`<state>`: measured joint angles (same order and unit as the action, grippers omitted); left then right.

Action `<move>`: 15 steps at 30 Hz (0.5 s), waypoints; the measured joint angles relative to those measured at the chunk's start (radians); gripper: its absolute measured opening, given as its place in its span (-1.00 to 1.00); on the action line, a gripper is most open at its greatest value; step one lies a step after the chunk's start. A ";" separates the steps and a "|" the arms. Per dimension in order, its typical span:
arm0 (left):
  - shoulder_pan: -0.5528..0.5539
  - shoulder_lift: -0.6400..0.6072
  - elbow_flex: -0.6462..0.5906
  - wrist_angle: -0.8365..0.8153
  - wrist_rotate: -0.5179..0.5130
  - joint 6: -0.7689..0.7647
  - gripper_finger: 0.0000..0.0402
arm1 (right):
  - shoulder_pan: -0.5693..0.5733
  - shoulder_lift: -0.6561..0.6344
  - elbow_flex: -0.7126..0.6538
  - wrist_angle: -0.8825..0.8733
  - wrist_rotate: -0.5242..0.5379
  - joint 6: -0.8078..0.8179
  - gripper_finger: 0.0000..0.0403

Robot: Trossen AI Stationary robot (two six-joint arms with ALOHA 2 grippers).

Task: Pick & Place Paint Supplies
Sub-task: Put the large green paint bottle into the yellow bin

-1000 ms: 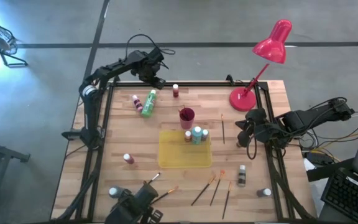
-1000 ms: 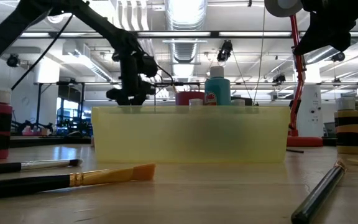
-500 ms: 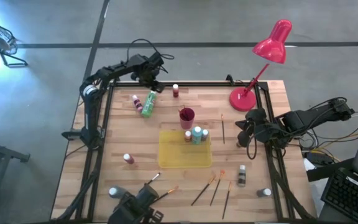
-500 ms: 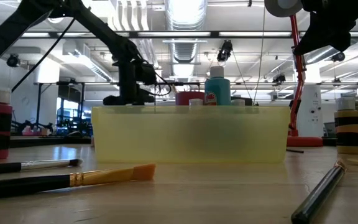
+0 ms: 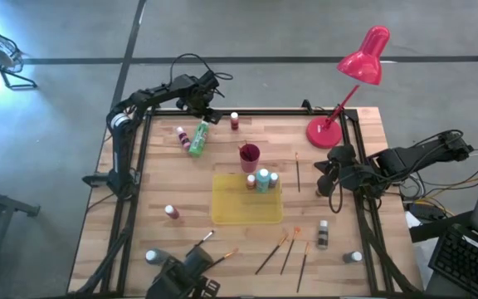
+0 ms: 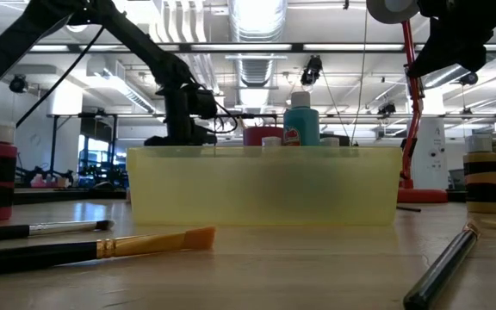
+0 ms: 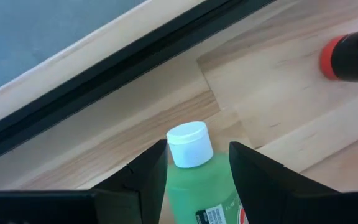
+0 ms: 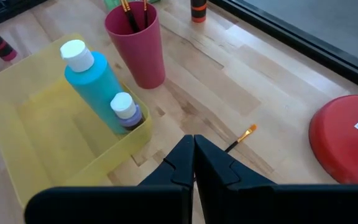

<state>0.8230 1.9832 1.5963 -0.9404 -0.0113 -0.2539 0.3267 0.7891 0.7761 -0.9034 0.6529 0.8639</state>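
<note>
A green bottle with a white cap lies on its side near the table's far left. My left gripper is low over its cap end. In the left wrist view the open fingers stand on either side of the cap and the bottle's shoulder; no touch shows. My right gripper hangs shut at the table's right side, over a thin brush. Other small bottles and brushes lie scattered. A light blue bottle stands in the yellow tray.
The yellow tray sits mid-table with a magenta cup holding brushes just beyond it. A red desk lamp's base stands at the far right. A pink bottle lies beside the green one, and a red-orange bottle stands near it.
My left gripper has come down toward the green bottle's cap end and is still moving, low over it. The right arm has kept still.
</note>
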 joint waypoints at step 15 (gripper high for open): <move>-0.002 0.087 0.000 0.009 -0.007 0.010 -0.12 | 0.000 0.000 0.000 -0.007 0.000 0.000 -0.96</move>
<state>0.8207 2.0701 1.5959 -0.9316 -0.0182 -0.2444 0.3271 0.7891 0.7757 -0.9100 0.6526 0.8635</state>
